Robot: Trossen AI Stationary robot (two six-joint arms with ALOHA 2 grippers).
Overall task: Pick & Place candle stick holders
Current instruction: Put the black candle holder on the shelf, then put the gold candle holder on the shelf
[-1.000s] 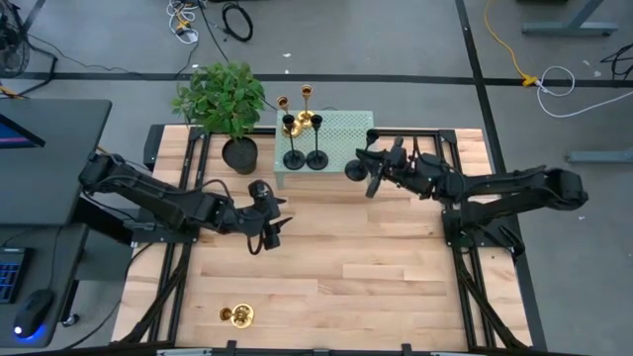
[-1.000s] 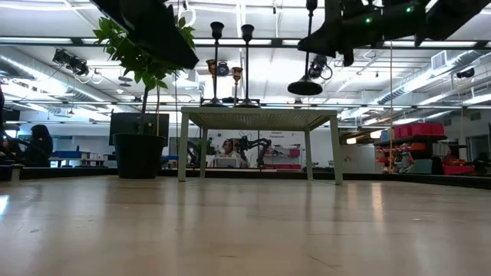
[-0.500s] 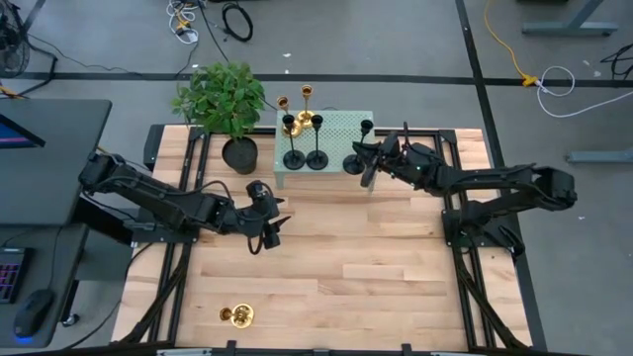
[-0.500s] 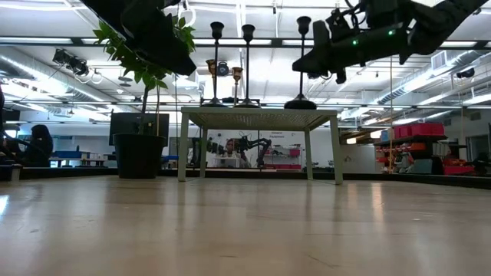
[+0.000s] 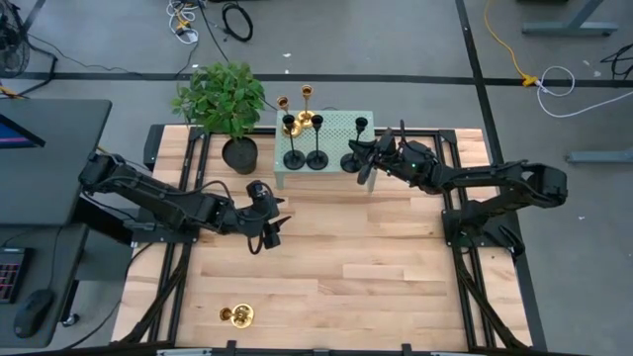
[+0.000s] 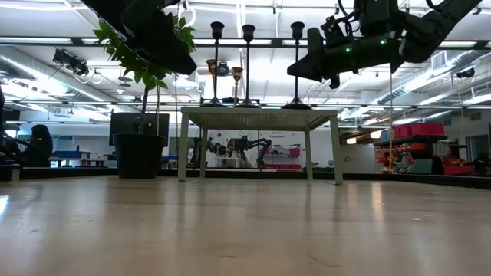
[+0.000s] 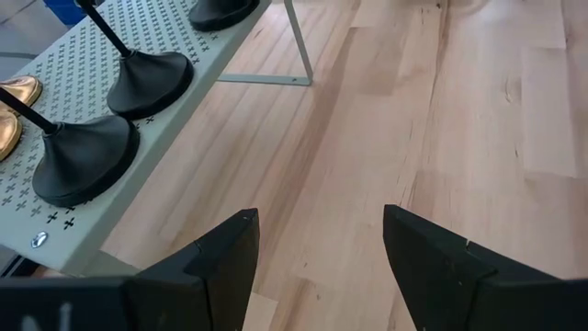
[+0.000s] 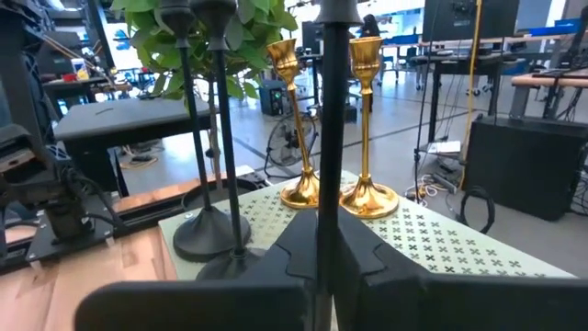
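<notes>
High view: right gripper (image 5: 367,158) at the right end of the green rack (image 5: 336,121), jaws closed on the stem of a black holder (image 5: 353,156) whose base sits on the rack top. Two more black holders (image 5: 305,155) and two gold holders (image 5: 295,107) stand further left on it; one gold holder (image 5: 237,315) stands on the counter (image 5: 346,257) near edge. Left gripper (image 5: 269,229) waits mid-counter, jaws wide, empty. Holders look rigid, tall and tippy; I'd grip low on the stem, just above the base.
</notes>
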